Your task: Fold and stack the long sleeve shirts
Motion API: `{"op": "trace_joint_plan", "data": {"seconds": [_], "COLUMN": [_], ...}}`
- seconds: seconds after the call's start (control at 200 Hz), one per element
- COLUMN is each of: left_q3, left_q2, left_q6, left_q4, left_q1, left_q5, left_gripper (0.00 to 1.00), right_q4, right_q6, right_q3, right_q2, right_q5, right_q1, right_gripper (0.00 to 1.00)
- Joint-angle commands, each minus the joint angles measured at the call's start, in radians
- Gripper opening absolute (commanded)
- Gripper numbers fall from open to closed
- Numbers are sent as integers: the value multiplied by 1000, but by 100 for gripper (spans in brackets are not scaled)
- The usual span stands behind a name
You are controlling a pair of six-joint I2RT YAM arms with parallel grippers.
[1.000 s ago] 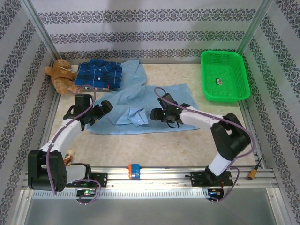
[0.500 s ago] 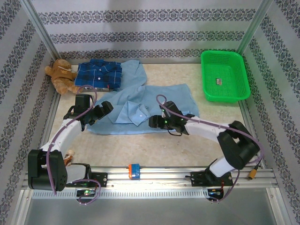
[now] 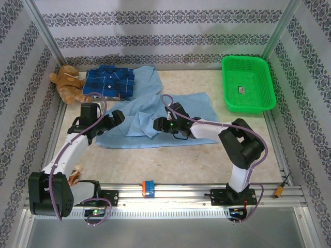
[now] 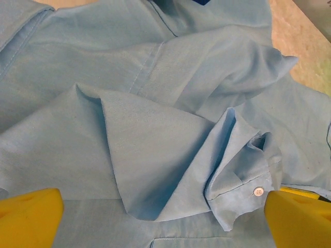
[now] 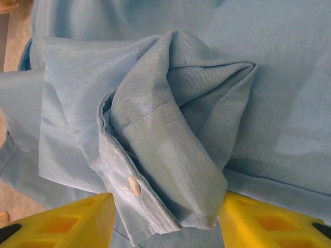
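The light blue shirt lies spread and rumpled at mid-table, one sleeve folded across its body. The dark blue plaid shirt sits folded at the back left, its edge over the blue one. My left gripper hovers over the blue shirt's left side, open wide, with flat cloth and a buttoned cuff below its fingertips. My right gripper is open and straddles the rolled sleeve cuff. The cuff sits between its yellow fingers, and the right finger touches the cuff's edge.
A brown teddy bear lies at the back left corner beside the plaid shirt. A green basket stands at the back right. Bare tabletop stretches to the right and front of the blue shirt. A small blue and orange block sits on the front rail.
My right gripper has swung left, from beside the folded sleeve to over its cuff, which now sits between the fingers. The left arm has barely moved.
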Motion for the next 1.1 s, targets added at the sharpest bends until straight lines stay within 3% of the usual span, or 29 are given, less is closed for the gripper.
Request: {"op": "trace_joint_plan", "data": {"seconds": [0.0,0.265,0.51,0.724,0.884,1.014,1.094], "left_q3": [34,30,36,41,37,39,41], "left_q2": [-20,-24,-13,-10,-18,-16,-11], "left_q6": [39,31,26,25,28,24,17], "left_q4": [-16,-13,-5,-6,-14,-6,1], "left_q1": [-13,-12,-13,-13,-13,-12,-13], "left_q5": [2,-6,-6,-5,-14,-21,-21], "left_gripper": [100,100,100,100,100,100,100], "right_q4": [10,-54,-55,-62,-62,-78,-99], "right_q6": [15,8,1,-9,-9,-18,-22], "right_q3": [22,-3,2,50,51,52,51], "right_q2": [15,-21,-18,26,19,6,-19], "right_q5": [-17,6,17,-5,-17,-38,-49], "right_q1": [-10,-23,-40,-39,-42,-41,-42], "right_gripper": [53,46,53,49,35,10,0]}}
